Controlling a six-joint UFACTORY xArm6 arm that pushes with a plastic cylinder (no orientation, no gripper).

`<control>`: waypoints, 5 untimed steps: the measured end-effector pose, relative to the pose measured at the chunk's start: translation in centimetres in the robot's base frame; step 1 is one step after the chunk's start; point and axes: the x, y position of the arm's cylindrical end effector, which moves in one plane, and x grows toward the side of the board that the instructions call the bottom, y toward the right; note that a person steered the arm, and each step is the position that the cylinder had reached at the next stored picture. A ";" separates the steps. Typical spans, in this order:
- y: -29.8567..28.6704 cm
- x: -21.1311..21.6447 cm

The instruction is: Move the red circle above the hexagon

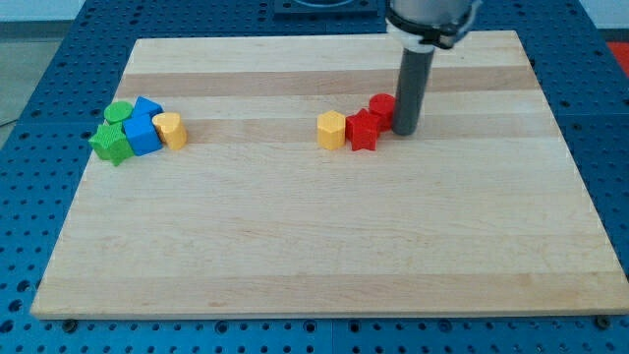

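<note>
Red circle [380, 104] sits touching my tip [405, 131], which stands just to the view's right of it. I carry no jaws, only this upright dark rod. Relative to the yellow hexagon [332, 129], the circle lies up and to the view's right, with the red star [364, 130] touching the hexagon between them. I judge the push is underway; next I must nudge the circle leftward, clear of the star, until it rests directly above the hexagon.

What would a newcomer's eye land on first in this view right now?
First, my tip, planted against the right side of the red circle near the board's centre, with a red star-like block and the yellow hexagon lined up to its left. Next, the green, blue and yellow cluster by the view's left edge.
</note>
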 end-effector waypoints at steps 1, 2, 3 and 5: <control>-0.7 -1.7; 4.7 -2.0; 6.8 -6.0; 2.6 -7.2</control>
